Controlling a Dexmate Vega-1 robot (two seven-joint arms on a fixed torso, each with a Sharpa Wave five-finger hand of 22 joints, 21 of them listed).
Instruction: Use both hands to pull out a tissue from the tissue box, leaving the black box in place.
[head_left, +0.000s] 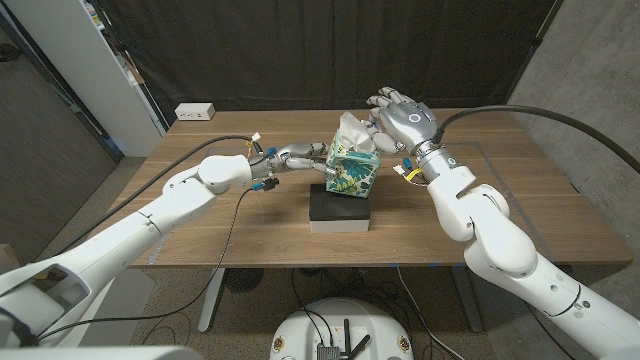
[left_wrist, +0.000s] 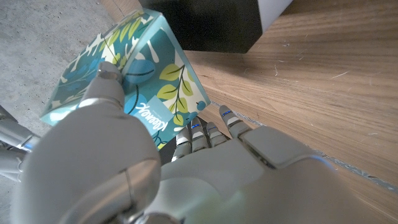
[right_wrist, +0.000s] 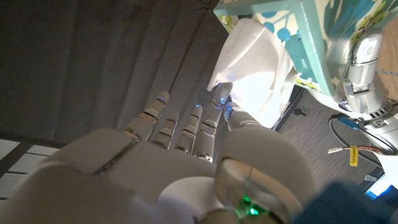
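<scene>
A teal, leaf-patterned tissue box is held tilted above a black box at the table's middle. A white tissue sticks up from its top. My left hand grips the tissue box from its left side. In the left wrist view the thumb presses the printed face of the tissue box and the fingers curl under it, near the black box. My right hand hovers behind the box top, fingers spread. Its fingertips reach the tissue; no pinch is visible.
A white power strip lies at the table's back left corner. A white cabinet stands off the left side, with a dark curtain behind. Bare wooden table lies right of the boxes.
</scene>
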